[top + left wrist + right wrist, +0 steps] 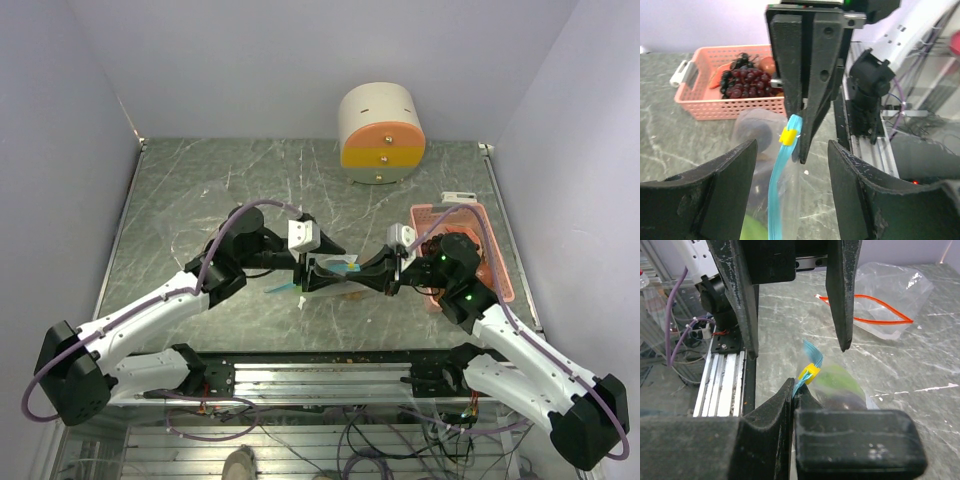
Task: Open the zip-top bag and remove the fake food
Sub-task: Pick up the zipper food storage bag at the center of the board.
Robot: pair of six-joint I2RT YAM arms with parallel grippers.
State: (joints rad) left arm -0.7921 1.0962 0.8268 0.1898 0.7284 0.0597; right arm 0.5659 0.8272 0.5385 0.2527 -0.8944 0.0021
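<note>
Jaws of right gripper [796, 389] shut on bag [840, 385] rim beside slider [809, 373]; of left gripper [312, 272], at 9 o'clock, wide open, empty. Could lose thin rim if tugged askew.

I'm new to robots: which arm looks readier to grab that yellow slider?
Probably left: the left fingers, open, flank the yellow slider, while the right fingers are shut on the blue zip strip.
</note>
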